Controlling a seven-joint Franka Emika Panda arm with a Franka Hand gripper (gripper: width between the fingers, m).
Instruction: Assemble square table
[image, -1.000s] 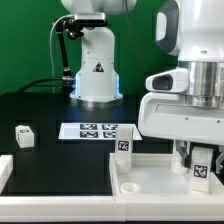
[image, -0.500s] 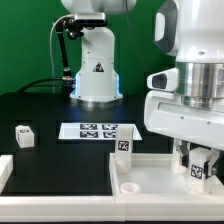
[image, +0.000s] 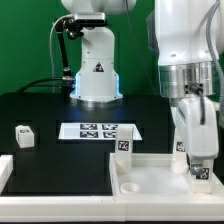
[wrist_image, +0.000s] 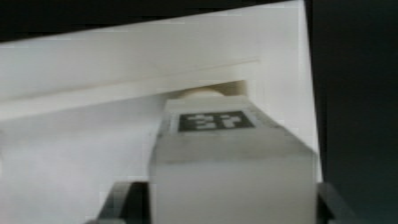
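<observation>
The gripper (image: 198, 160) fingers are closed on a white leg block (image: 199, 172), held upright over the square table (image: 150, 180) at its three o'clock corner. It appears to be fitting this leg; next likely calls for letting go and turning back for another grip.

The square table slab (image: 150, 178) sits flat on the black tabletop at about 5 o'clock in the exterior view, white plastic with a raised rim and a round recess near its closest corner. One tagged leg block (image: 124, 146) stands right by its far edge, around 6 o'clock from centre. Another leg block (image: 24, 134) sits alone way over at 9 o'clock. A third leg (image: 199, 168) is upright over the slab at 4 o'clock; in the wrist view its tag (wrist_image: 215, 121) faces the camera.
</observation>
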